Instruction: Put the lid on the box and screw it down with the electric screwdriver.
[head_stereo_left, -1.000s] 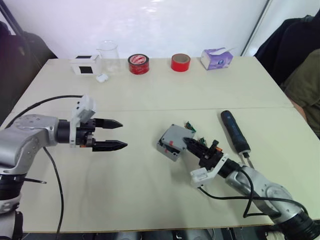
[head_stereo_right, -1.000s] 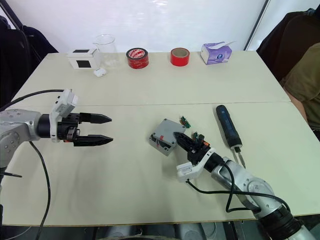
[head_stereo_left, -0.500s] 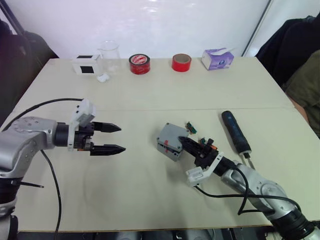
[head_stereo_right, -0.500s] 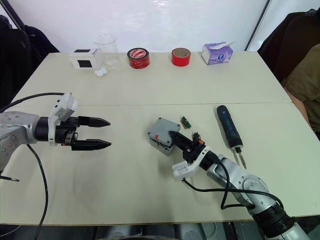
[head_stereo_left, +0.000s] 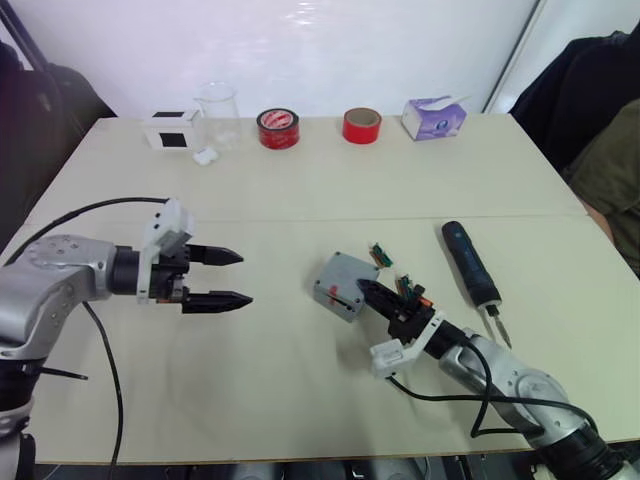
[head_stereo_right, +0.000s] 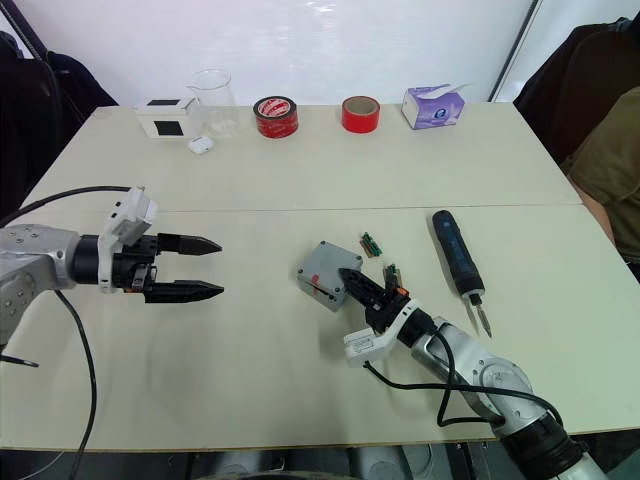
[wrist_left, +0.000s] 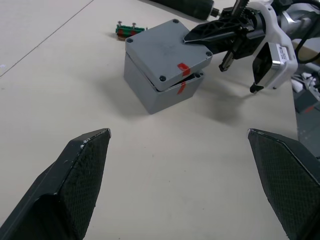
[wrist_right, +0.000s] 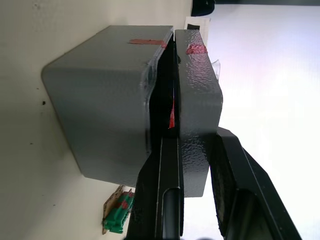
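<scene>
right pincer (head_stereo_right: 352, 283) clamping lid (wrist_left: 167, 52) askew on box (wrist_left: 150, 87), left pincer (head_stereo_left: 228, 277) wide apart

Right gripper (head_stereo_right: 352, 280) reaches the lid (head_stereo_right: 329, 262) atop the box (head_stereo_right: 318, 283).

left arm (head_stereo_left: 55, 275): silver-grey rounded shell, black cable looped over it
left gripper (head_stereo_left: 222, 277): two black tapered fingers, textured pads, white block mount
right arm (head_stereo_right: 490, 375): silver-grey, black cable
right gripper (head_stereo_right: 362, 289): black fingers, white bracket
</scene>
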